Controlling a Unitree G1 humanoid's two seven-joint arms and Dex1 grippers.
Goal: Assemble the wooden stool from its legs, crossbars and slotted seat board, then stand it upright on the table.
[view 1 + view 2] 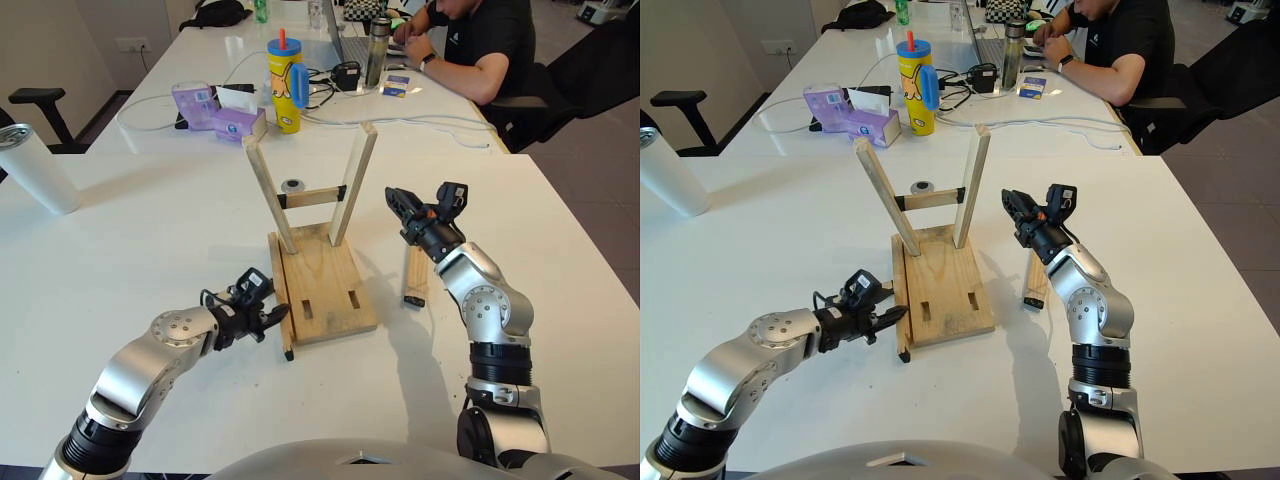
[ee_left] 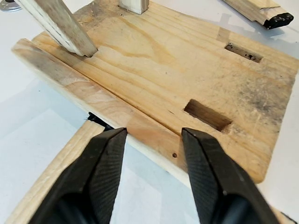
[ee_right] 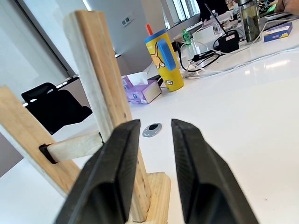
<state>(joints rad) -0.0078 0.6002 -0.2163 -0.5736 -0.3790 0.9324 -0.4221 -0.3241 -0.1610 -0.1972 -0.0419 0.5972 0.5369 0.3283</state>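
Left eye view: left gripper gapes empty at the seat board's seven o'clock. Right gripper, narrowly parted, hovers at two o'clock by an upright leg.

The white bench carries the slotted seat board, flat just ahead of the left fingers. A loose wooden bar lies along the board's edge nearest those fingers. A second bar lies under the right fingers, apart from the board. A white tumbler stands far outside the left fingers.
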